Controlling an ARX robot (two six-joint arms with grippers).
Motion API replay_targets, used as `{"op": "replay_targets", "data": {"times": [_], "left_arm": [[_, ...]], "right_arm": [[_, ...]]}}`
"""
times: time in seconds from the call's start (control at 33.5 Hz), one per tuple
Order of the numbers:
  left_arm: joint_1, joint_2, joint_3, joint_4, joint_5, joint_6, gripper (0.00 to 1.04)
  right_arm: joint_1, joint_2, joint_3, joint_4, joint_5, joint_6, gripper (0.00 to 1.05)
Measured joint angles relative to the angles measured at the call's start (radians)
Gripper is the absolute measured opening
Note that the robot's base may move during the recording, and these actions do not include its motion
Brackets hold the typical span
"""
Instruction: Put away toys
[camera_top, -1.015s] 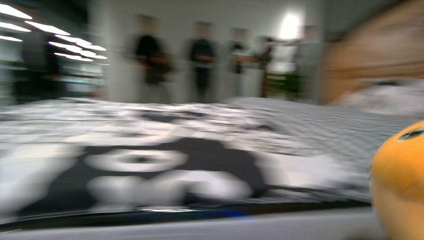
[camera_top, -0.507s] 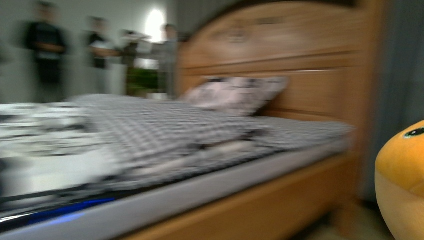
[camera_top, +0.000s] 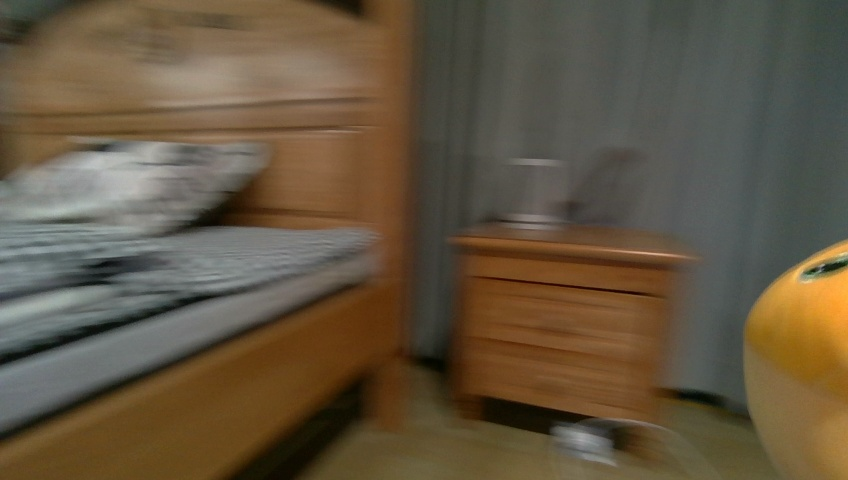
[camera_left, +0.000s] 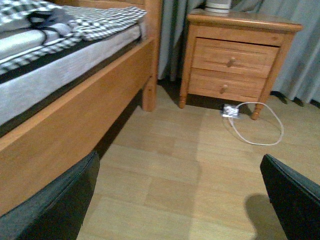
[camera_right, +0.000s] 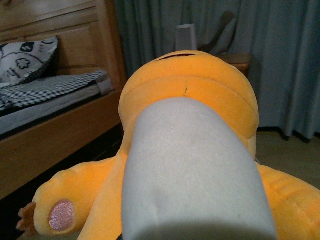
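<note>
A: Where is the plush seen?

B: The plush (camera_right: 190, 85) is pressed close to the right wrist camera, and most of that view is filled by it. Its pale patch (camera_right: 195, 175) is turned to the lens, and a pink paw pad (camera_right: 61, 215) is shown on one limb. In the front view, which is blurred, it is cut off by the right edge, with the curtain (camera_top: 600, 120) behind it. It is carried by the right gripper.

A: How are the fingers set?

B: The left fingers (camera_left: 60, 200) are spread wide apart, and only the floor (camera_left: 175, 190) is seen between them. The right fingers are closed on the plush.

A: What else is shown?

B: A bed (camera_left: 75, 115) is seen with checked bedding, and a pillow (camera_right: 25, 60) is propped at its headboard. A nightstand (camera_left: 235, 65) with two drawers is set near the bed's head end, against the curtain. A white cable (camera_left: 260, 127) is looped on the floor, at the nightstand's front foot
</note>
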Motion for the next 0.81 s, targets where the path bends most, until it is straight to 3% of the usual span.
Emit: {"op": "replay_targets", "data": {"times": [0.81], "left_arm": [[-0.001, 0.000, 0.000, 0.000, 0.002, 0.000, 0.99]], "right_arm": [[-0.002, -0.002, 0.000, 0.000, -0.001, 0.000, 0.11]]}}
